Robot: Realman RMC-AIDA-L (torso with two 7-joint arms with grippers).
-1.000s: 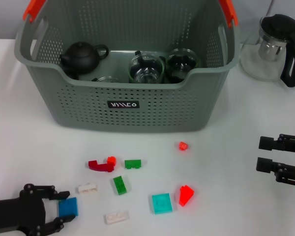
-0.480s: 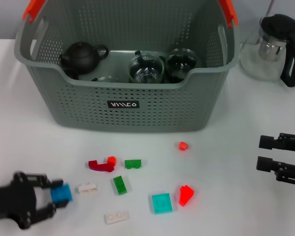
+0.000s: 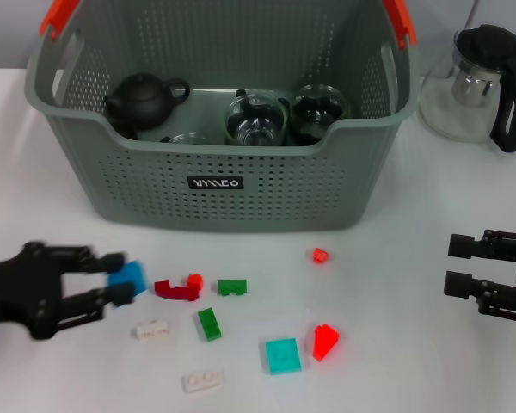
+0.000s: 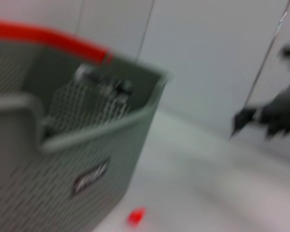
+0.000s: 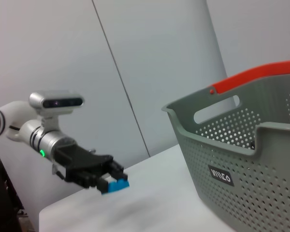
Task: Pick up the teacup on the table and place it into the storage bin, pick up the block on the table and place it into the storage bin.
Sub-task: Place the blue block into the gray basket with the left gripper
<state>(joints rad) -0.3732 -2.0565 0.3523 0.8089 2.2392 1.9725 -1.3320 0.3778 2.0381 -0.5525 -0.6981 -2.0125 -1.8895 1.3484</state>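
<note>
Block step: we see the left gripper [image 3: 112,286] clamped on the blue block [image 3: 127,279], held clear of the bench [image 3: 396,284] just before the storage bin [image 3: 215,183]; next, we judge, lift over the rim and release; right gripper [image 3: 464,265] parked, spread apart.

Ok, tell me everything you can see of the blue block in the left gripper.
The blue block is a small, bright blue, plastic-looking toy brick, squarish and flat. It is pinched at the tips of the left gripper, whose black fingers close on it from either side. The right wrist view shows it lifted clear of the white table, tilted slightly, in front of the grey storage bin and to its left. Nothing but the gripper touches it.
</note>
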